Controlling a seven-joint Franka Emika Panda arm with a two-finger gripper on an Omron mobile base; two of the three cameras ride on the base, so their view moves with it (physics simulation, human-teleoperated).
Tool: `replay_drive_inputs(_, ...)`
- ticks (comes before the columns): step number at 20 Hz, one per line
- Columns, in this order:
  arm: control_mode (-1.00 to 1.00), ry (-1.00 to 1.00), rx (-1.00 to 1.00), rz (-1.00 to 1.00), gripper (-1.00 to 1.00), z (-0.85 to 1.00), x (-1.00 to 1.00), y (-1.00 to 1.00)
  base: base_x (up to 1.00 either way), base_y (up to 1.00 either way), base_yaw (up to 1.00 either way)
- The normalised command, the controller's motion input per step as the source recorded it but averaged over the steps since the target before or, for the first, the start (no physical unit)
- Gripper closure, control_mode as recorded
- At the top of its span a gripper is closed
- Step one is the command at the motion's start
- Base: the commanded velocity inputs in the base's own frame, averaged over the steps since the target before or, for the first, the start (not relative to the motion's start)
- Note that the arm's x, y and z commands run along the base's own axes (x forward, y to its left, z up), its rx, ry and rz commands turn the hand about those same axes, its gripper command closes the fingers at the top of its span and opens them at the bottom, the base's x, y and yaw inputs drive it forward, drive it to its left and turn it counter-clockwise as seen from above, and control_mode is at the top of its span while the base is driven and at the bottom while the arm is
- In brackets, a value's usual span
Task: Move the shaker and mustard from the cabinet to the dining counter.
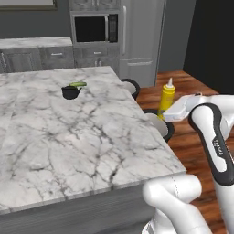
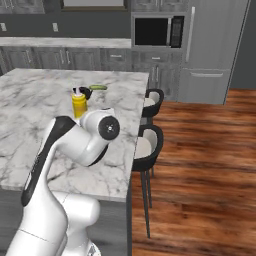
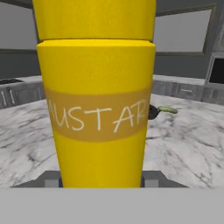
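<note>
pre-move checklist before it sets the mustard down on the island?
1. Grip: yellow squeeze bottle of mustard sits between the gripper fingers, upright: ok.
2. Bottle over the white grey-veined marble dining counter: ok.
3. Height above the top: cannot tell.
4. Squat black bowl with a green piece lies apart, farther along the top: ok.
5. Round stools stand below the counter edge: ok.
6. Small black shaker already delivered: none in view.

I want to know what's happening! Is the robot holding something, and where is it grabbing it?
The gripper holds the yellow mustard bottle, fingers on either side of its lower body.
</note>
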Motion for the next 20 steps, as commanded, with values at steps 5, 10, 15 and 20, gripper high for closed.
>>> replay_drive_inputs(5, -1.00, 0.05, 0.00, 0.00, 1.00, -0.51, 0.37, 0.00, 0.00, 0.00, 0.00)
replay_drive_inputs(10, -1.00, 0.09, 0.00, 0.00, 1.00, -0.46, 0.40, 0.00, 0.00, 0.00, 0.00)
replay_drive_inputs(15, -1.00, 0.14, 0.00, 0.00, 1.00, -0.26, 0.35, 0.00, 0.00, 0.00, 0.00)
replay_drive_inputs(20, -1.00, 0.12, 0.00, 0.00, 1.00, -0.21, 0.28, -0.02, 0.00, 0.00, 0.00)
